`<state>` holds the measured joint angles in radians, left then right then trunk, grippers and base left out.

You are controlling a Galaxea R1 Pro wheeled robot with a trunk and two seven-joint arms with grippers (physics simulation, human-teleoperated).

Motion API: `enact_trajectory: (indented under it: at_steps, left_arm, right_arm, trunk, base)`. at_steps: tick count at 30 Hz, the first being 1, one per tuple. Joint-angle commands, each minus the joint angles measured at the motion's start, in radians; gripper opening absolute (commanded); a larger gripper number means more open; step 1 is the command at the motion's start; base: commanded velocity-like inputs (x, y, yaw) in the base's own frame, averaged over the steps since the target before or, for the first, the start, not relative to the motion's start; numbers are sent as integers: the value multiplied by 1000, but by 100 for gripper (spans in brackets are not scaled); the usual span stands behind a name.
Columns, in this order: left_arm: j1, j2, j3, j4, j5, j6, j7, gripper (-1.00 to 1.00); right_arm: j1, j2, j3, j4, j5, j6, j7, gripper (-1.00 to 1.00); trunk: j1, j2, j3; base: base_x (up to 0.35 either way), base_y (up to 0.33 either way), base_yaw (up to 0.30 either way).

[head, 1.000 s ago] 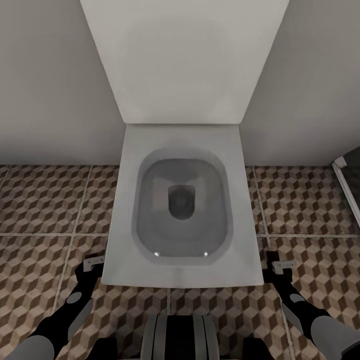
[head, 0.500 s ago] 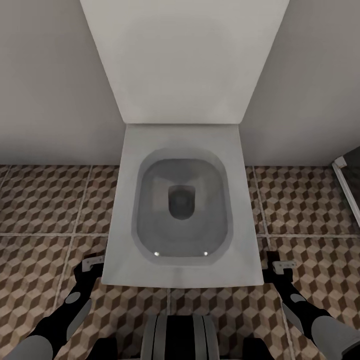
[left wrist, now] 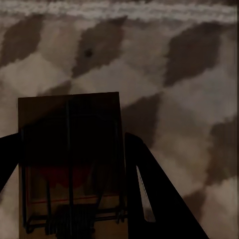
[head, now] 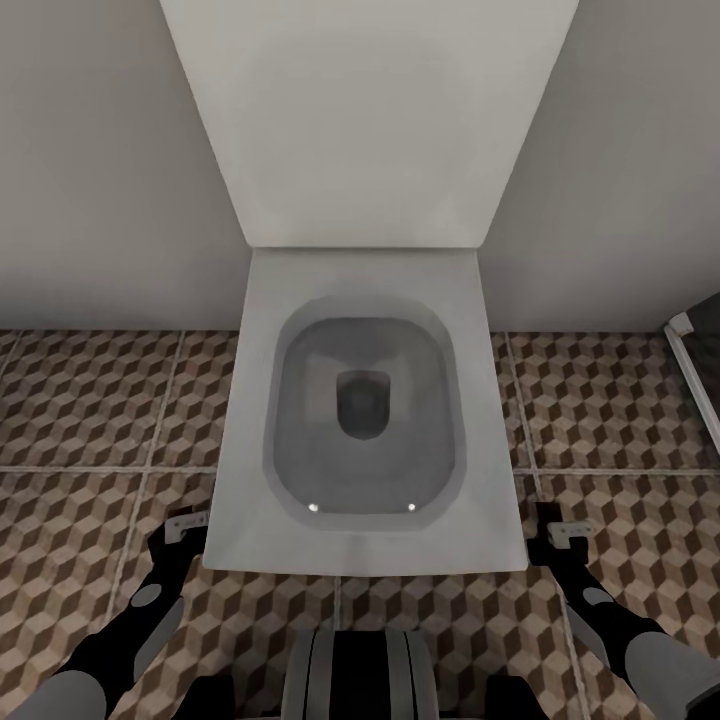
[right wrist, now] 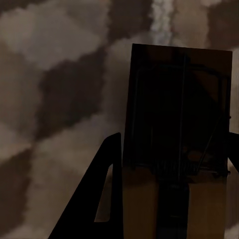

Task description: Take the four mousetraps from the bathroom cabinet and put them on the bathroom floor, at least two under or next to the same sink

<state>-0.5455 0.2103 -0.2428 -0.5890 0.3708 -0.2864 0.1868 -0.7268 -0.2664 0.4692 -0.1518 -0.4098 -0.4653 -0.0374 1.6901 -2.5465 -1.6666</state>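
Two mousetraps are in my grippers. In the left wrist view a tan board with dark wire and a red mark, one mousetrap point(left wrist: 69, 164), sits between the dark fingers point(left wrist: 159, 199) of my left gripper point(left wrist: 69, 142), close above the bathroom floor point(left wrist: 164, 59). The right wrist view has a second mousetrap point(right wrist: 179, 139) clamped in my right gripper point(right wrist: 175, 139) over the cube-pattern tiles. Seen from the head, the left gripper point(head: 185, 525) and right gripper point(head: 555, 525) hang low on either side of the toilet's front. The cabinet and the sink are out of view.
A white toilet point(head: 365, 300) with its lid raised stands straight ahead against the pale wall point(head: 90, 160). Patterned floor tiles point(head: 90, 400) spread to both sides of it. A dark framed edge point(head: 695, 370) shows at the far right.
Almost nothing differs; the right arm has edged very slightly outward, and both grippers still hold their mousetraps.
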Motion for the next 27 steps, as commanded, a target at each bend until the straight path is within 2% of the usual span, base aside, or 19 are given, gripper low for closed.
enact_trajectory:
  at_steps: [1, 27]
  left_arm:
    - [-1, 1, -9, 0, 4, -3, 11, -100]
    - [-1, -3, -9, 0, 4, -3, 11, -100]
  right_arm:
    - [0, 0, 8, 0, -8, -3, 2, -100]
    - [0, -1, 8, 0, -8, -3, 2, -100]
  trunk:
    - [0, 0, 0]
    - [1, -1, -8]
  base:
    - [0, 0, 0]
    - [0, 0, 0]
